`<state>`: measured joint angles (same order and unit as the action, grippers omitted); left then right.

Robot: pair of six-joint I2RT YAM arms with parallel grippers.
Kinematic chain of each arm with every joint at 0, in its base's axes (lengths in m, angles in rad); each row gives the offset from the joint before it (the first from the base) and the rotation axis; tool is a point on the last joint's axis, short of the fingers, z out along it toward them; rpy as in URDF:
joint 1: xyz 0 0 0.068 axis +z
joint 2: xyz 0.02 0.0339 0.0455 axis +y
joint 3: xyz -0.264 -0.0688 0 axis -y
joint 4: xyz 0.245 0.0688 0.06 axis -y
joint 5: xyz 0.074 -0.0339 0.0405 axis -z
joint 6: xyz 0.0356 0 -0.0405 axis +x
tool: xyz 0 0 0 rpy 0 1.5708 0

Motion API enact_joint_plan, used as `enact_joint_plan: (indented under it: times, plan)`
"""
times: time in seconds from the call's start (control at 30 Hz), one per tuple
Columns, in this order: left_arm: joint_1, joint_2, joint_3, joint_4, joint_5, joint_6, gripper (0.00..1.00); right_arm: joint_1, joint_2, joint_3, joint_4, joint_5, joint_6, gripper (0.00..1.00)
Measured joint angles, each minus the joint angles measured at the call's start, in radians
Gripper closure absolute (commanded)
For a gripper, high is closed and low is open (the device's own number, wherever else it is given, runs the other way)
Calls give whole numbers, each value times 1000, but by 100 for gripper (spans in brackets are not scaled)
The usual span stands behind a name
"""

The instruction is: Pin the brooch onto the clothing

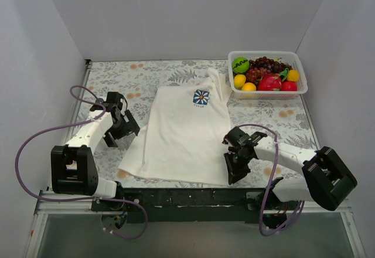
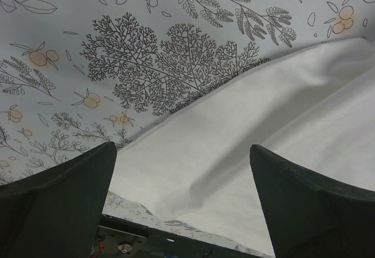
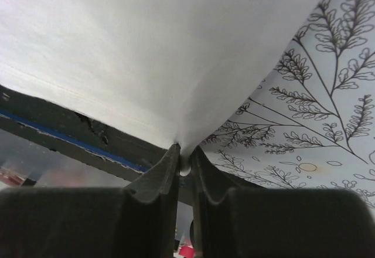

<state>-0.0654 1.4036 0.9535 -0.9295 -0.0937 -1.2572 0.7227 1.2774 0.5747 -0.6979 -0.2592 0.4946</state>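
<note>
**Item 1.** White short-sleeved cotton T-shirt (image 1: 181, 135) with a small blue-and-white flower print (image 1: 201, 97) on the chest. It lies flat in the centre of the top view, collar toward the upper right and hem toward the bottom edge. It rests on a pale tablecloth (image 1: 129, 79) printed with grey leaf sprays and orange fruit.

**Item 2.** Right gripper (image 1: 236, 167), black, two fingers, at the shirt's lower right corner. In the right wrist view (image 3: 184, 152) the jaws are clenched on a pinch of white fabric (image 3: 146, 47) at the hem. The cloth rises from them in a small peak. The dark table rail (image 3: 70, 135) runs at the left and the tablecloth (image 3: 328, 123) lies at the right.

**Item 3.** Left gripper (image 1: 122, 136), black, at the shirt's left side, centre left of the top view. In the left wrist view (image 2: 181, 149) the jaws are spread wide and grasp nothing. The shirt's edge (image 2: 263, 141) lies between them over the tablecloth (image 2: 176, 53).

**Item 4.** White plastic mesh basket (image 1: 266, 53), upper right of the top view, holding mixed fruit (image 1: 269, 82). It sits just beside the shirt's collar end.
</note>
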Motion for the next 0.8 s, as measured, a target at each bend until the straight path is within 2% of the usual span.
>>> enact_joint_plan:
  times: [0.03, 0.1, 0.13, 0.4, 0.67, 0.8]
  plan:
    - [0, 0, -2, 1, -3, 0, 2, 1, 6, 0, 3, -4, 0, 84]
    - [0, 0, -3, 2, -9, -5, 2, 0, 16, 3, 6, -6, 2, 97]
    - [0, 0, -5, 0, -6, -7, 2, 1, 19, 5, 6, -5, -1, 99]
    - [0, 1, -37, -44, 21, -22, 2, -26, 33, 38, 19, 52, -7, 99]
    - [0, 0, -46, -60, 61, -22, 2, -271, -17, 60, 77, 105, -63, 99]
    - [0, -1, -73, -58, 98, -19, 11, -352, -54, 89, 96, 132, -80, 99]
